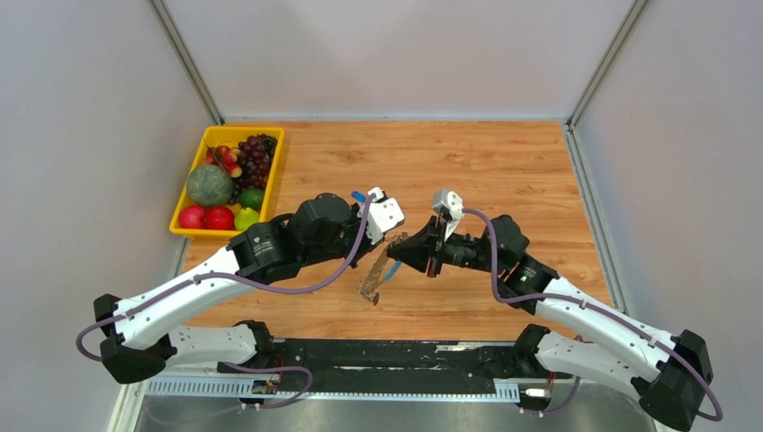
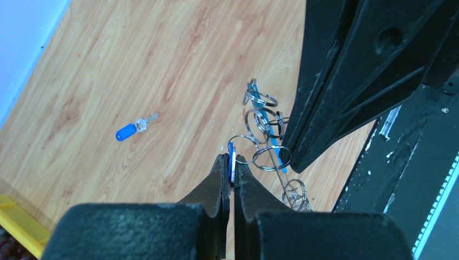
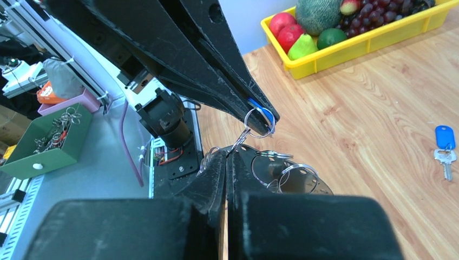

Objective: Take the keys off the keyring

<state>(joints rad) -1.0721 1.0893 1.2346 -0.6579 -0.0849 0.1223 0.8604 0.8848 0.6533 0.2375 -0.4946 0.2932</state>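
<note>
Two black grippers meet above the wood-grain table (image 1: pixel 504 171): the left gripper (image 2: pixel 233 165) pinches a key's blue plastic head, with a shiny metal hoop through it; the right gripper (image 3: pixel 227 154) is clamped on linked wire rings (image 2: pixel 260 123) dangling beside it. One key (image 2: pixel 131 130), blue oval plastic head, lies flat on the boards, well apart

Lab test cell: white panel walls (image 1: pixel 81 135), aluminium posts (image 1: pixel 184 58), parts bin (image 3: pixel 46 142).

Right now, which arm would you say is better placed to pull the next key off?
Probably left: the left gripper pinches a blue key tag, while the right gripper holds the rings.
</note>
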